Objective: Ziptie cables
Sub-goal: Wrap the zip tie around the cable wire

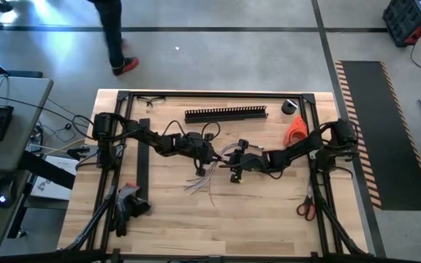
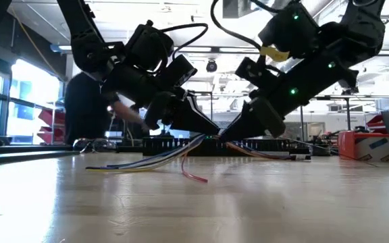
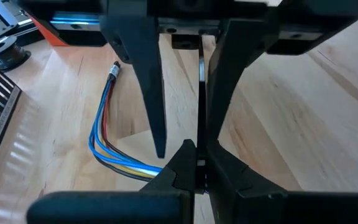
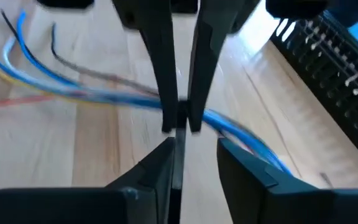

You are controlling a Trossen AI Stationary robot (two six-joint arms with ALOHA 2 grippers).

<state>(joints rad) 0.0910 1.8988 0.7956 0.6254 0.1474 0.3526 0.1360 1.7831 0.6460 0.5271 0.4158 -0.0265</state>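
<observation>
Pale wood fills the table (image 1: 167, 219), and we see the cables (image 1: 209, 174) loose at its middle, between the two grippers. From above they look greyish; our wrist views show blue, yellow and red strands. Our left gripper (image 3: 180, 152) is closed on a thin dark strip, just beside the bunch. Our right gripper (image 4: 180, 124) stands slightly parted over the cables; whether it holds them, we cannot tell. Bare wood lies toward the near edge; a slotted strip (image 1: 226, 113) lines the far side.

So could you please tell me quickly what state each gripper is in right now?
Left gripper: shut on a thin black strip, beside the cables.
Right gripper: at the cables; slightly open.
</observation>
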